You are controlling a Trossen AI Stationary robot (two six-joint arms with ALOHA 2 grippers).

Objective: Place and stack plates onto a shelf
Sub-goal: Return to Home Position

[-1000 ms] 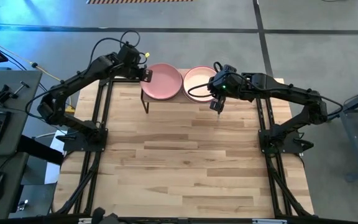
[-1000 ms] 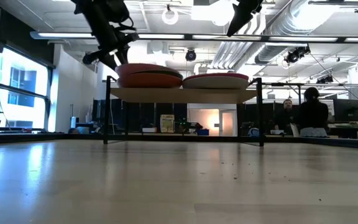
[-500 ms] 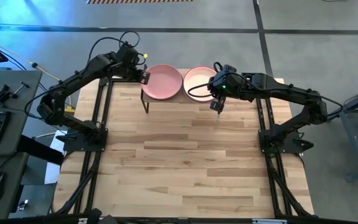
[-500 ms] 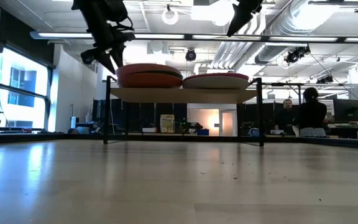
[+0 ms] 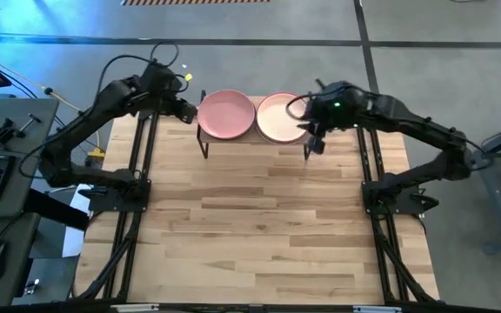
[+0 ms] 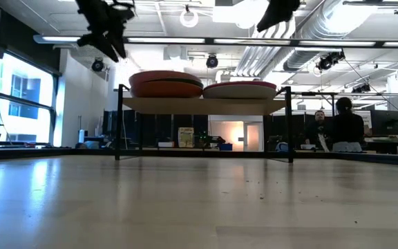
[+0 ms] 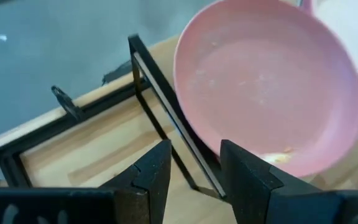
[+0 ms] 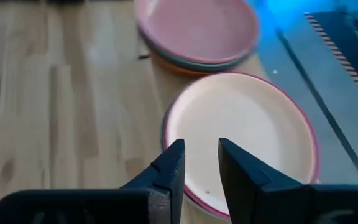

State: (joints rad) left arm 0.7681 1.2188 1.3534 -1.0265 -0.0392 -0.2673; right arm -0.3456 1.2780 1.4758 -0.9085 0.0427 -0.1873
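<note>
1. The left gripper [image 5: 186, 113] hangs off the left end of the shelf [image 6: 202, 105], its fingers slightly parted and empty. The right gripper [image 5: 313, 143] is the same at the shelf's right front corner.
2. The left has drawn outward since a second ago, and has risen.
3. The pink plate [image 5: 226, 114] and cream plate [image 5: 281, 117] top two stacks at the far edge of the worktop [image 5: 259, 217], with bare boards nearer.
</note>
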